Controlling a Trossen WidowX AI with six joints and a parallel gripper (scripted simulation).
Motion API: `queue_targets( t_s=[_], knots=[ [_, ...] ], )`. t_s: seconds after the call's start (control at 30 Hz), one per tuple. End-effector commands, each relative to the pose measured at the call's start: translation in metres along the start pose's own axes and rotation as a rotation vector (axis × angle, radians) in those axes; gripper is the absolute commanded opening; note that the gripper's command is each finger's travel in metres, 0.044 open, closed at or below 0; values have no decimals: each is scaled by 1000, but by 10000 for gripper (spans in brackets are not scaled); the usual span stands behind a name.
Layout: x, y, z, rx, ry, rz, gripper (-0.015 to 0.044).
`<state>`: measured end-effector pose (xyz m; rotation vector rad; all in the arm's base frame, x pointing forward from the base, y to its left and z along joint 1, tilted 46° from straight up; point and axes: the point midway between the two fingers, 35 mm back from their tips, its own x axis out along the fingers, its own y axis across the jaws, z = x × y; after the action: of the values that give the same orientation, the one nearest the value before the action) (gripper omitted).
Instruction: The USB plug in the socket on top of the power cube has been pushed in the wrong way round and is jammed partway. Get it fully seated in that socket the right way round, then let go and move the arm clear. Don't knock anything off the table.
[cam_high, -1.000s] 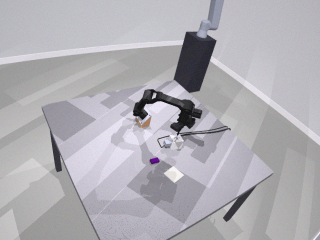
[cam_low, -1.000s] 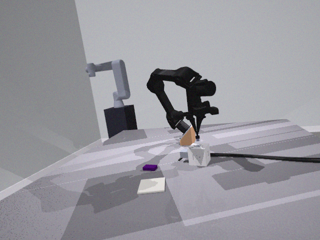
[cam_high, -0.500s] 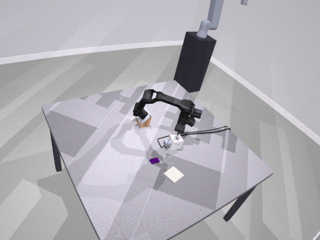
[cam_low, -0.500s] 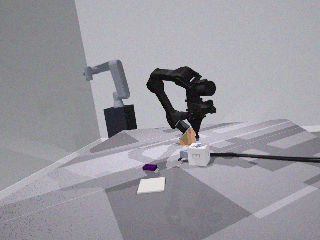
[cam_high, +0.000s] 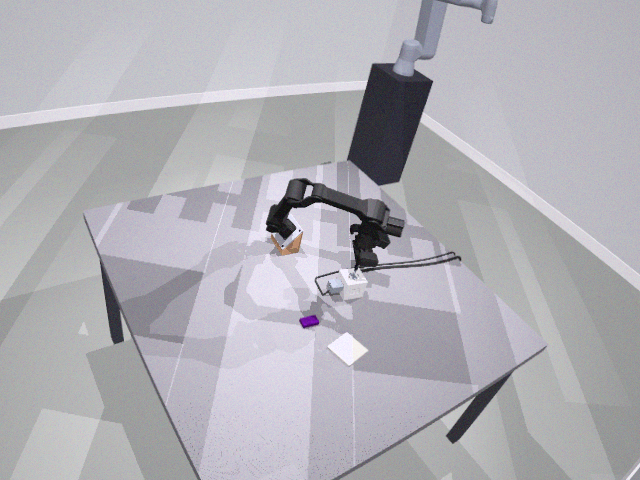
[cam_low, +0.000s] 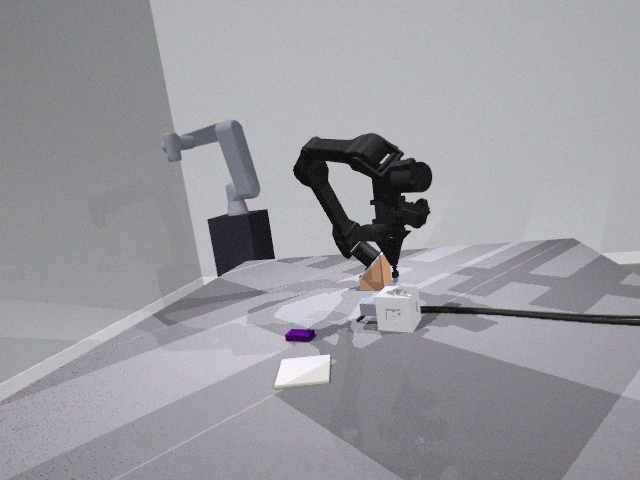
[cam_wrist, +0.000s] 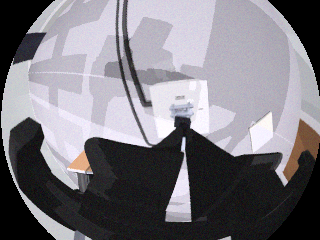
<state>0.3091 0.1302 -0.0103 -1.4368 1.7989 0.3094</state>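
My gripper (cam_high: 356, 268) (cam_low: 395, 272) (cam_wrist: 183, 132) points down and is shut on the small black USB plug (cam_wrist: 182, 121). The plug's pale metal end shows below the fingertips in the exterior view, just above the top of the white power cube (cam_high: 345, 290) (cam_low: 387, 323) (cam_wrist: 167, 96). It looks clear of the cube's top there. Metallic detail of the top socket area (cam_wrist: 181, 109) shows beside the plug in the wrist view. The socket opening and which way round the plug is cannot be told. The cube stands upright on the table.
A grey-blue block (cam_high: 334, 286) (cam_low: 367, 306) is at the cube's side. Black cables (cam_high: 413, 265) (cam_low: 516, 313) run beside the cube. A purple block (cam_high: 309, 321) (cam_low: 299, 335), a white tile (cam_high: 347, 349) (cam_low: 303, 371) (cam_wrist: 261, 131) and an orange wedge (cam_high: 293, 246) (cam_low: 376, 276) are on the table.
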Motion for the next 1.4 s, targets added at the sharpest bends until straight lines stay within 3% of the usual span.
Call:
queue_targets(
  t_s=[0.0,1.37],
  knots=[
    [0,0,0,-107,-1,0,0],
    [3,0,0,-204,-1,-1,0]
  ],
)
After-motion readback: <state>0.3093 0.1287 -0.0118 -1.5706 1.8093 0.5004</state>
